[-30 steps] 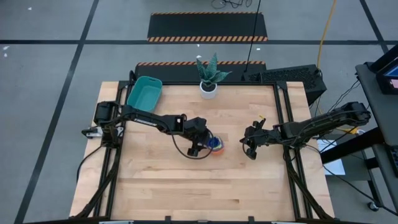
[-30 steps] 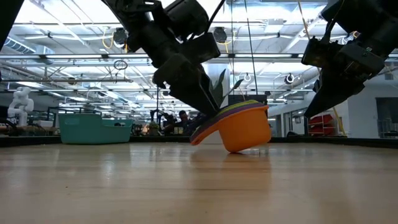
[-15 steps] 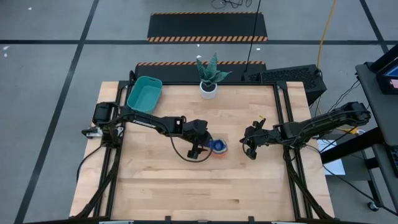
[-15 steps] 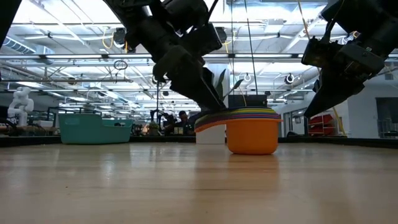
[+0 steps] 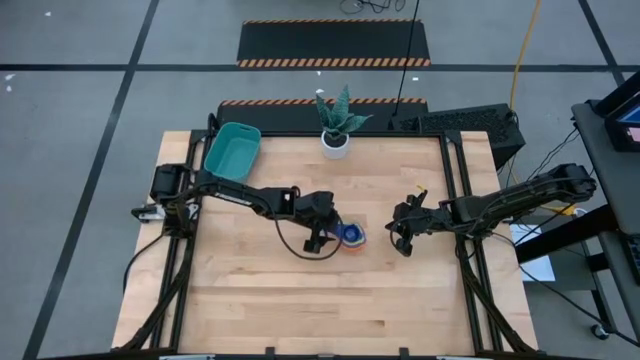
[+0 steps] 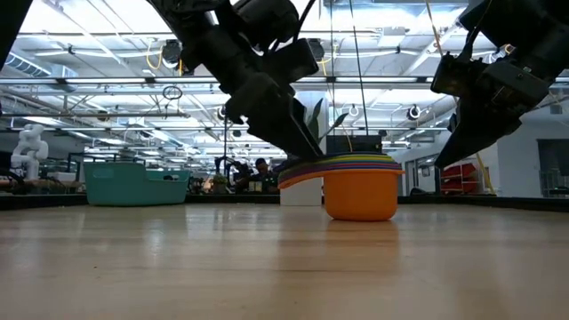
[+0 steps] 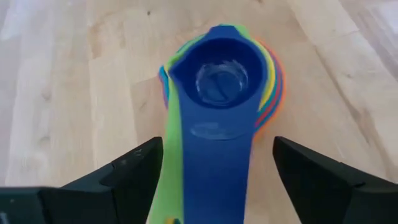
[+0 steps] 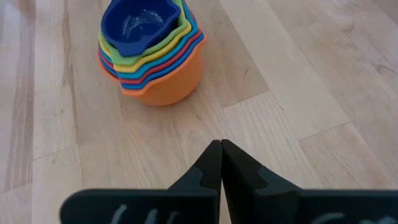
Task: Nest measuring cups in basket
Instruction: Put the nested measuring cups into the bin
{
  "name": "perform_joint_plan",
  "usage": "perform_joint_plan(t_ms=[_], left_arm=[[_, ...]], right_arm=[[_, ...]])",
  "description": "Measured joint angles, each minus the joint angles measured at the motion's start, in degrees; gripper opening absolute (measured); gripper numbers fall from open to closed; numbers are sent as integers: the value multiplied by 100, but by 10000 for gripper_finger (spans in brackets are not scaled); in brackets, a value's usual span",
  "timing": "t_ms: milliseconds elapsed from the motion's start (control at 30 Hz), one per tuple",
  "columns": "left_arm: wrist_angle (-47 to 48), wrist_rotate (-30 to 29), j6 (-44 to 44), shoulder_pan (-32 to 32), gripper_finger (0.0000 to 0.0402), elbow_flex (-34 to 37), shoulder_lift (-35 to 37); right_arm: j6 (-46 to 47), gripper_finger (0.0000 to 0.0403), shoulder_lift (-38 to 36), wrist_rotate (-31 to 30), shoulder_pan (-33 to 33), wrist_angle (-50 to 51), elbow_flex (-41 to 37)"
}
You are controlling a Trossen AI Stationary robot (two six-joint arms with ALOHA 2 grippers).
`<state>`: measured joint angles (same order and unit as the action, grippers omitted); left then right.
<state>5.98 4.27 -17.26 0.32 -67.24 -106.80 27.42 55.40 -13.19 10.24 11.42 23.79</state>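
The measuring cups (image 5: 350,236) stand nested in one stack on the table's middle, the orange one (image 6: 360,196) outermost with its base on the wood and the dark blue one (image 7: 217,78) innermost. Their handles (image 7: 211,168) point toward my left gripper (image 7: 217,142). That gripper is open and slants down, with one finger on each side of the handles. My right gripper (image 8: 221,155) hangs shut above the table to the right of the stack (image 8: 152,53). The teal basket (image 5: 232,150) sits at the far left corner, away from both grippers. My left gripper has its fingers on either side of the stacked handles, slanting down from the table's left. A clear gap shows between one finger (image 7: 311,174) and the blue handle. Whether the other finger (image 7: 137,174) touches the green handle's edge (image 7: 163,180), I cannot tell.
A white pot with a green plant (image 5: 336,143) stands at the table's far edge, right of the basket. Bare wood (image 5: 330,310) lies on the near half of the table.
A second ago the stack was tipped, with its handle side down and its base partly off the wood. It has since rocked back and now stands level on its base, slightly farther toward the table's right. The right arm has kept still.
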Motion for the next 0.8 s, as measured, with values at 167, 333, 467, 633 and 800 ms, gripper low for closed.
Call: perform_joint_plan(t_ms=[167, 333, 467, 633, 800], left_arm=[[22, -2, -34, 70, 342, 0, 0], [63, 3, -81, 198, 369, 0, 0], [150, 252, -73, 305, 373, -2, -101], [176, 452, 69, 300, 355, 3, -329], [172, 322, 103, 278, 316, 7, -450]], right_arm=[[0, 0, 0, 0, 0, 0, 0], [3, 0, 0, 0, 0, 2, 0], [39, 0, 2, 2, 0, 0, 0], [37, 0, 3, 4, 0, -5, 1], [35, 0, 0, -1, 2, -19, 4]])
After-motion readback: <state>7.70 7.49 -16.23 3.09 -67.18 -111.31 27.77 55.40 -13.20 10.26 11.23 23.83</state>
